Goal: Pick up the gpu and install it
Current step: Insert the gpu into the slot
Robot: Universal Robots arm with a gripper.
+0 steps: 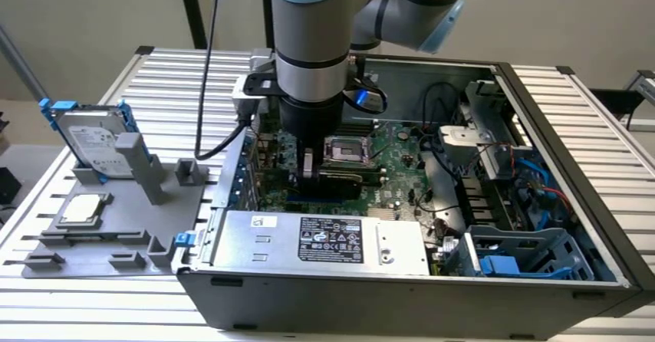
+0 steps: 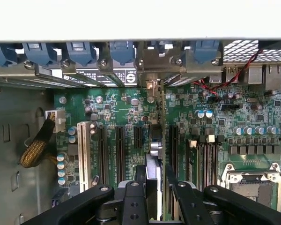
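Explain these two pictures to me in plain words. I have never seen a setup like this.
The big grey tube is a robot arm reaching down into an open computer case on a ribbed metal table. One picture comes from a camera standing off to the side; the other from a camera on the arm's wrist, looking past its hand at the green motherboard. The hand's black fingers are closed on the gpu, a thin card seen edge-on, standing upright over the board's slots. On the exterior view's left, a grey holder carries a hard drive with blue rails and a small square silver chip.
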